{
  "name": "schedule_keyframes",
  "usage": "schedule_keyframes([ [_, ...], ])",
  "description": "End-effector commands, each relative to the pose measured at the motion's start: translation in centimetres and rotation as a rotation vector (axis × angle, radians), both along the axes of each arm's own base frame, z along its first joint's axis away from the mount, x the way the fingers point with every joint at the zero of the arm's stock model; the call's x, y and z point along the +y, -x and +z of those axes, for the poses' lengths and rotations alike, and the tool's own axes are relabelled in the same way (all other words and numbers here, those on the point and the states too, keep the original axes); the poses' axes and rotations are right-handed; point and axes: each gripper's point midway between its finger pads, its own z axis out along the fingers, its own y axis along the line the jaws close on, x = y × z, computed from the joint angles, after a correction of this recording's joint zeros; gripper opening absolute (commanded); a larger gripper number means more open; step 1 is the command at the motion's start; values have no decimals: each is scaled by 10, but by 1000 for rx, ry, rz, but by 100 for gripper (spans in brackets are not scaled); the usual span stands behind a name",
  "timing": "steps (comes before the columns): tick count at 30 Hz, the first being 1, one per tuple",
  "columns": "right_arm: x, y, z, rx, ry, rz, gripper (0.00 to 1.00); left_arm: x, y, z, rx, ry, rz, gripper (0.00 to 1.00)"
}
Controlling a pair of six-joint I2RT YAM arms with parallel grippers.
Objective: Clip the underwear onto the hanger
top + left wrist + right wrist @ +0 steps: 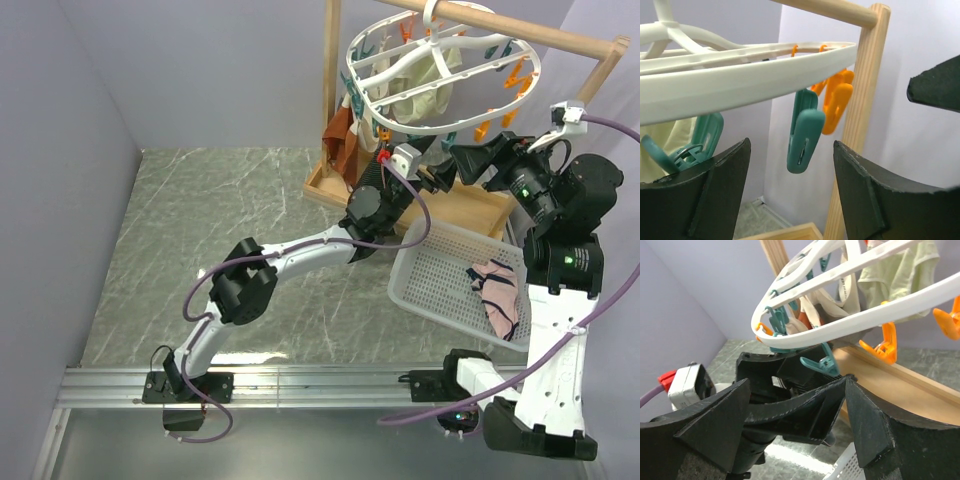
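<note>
The white oval hanger hangs from the wooden rail with orange and teal clips. My left gripper is raised under its rim, open and empty. A teal clip dangles just above and between its fingers. My right gripper is open and empty, facing the left gripper, one of whose fingers spans the gap between the right fingers. A small patch of dark finely striped fabric, possibly the underwear, shows below the hanger behind the left wrist and is mostly hidden. It also shows faintly in the right wrist view.
A cream cloth is clipped on the hanger. A rust-brown cloth hangs at the left post. The wooden frame post stands just right of the teal clip. A white basket holds a pink cloth.
</note>
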Motion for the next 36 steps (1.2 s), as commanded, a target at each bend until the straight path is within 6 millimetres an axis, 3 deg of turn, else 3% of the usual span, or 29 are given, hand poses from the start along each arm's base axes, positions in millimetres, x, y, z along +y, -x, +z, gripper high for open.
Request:
schedule_keyframes([
  [1,8,-1,12,-49,10,68,83,10,-2,29,-38,107,31,71],
  [4,10,-3,10,-51,27,96,84,10,-2,34,-57,117,31,61],
  [5,10,-4,9,-47,31,102,84,10,-3,35,-58,117,29,49],
  [8,11,-7,5,-31,40,122,84,11,-2,37,-66,108,32,27],
  [13,14,-15,-1,-29,52,172,85,20,3,41,-88,86,37,14],
  [23,16,-37,3,-59,65,215,80,32,24,52,-150,5,5,0],
  [36,38,-38,-2,-90,158,263,77,26,32,48,-154,-94,-67,2],
])
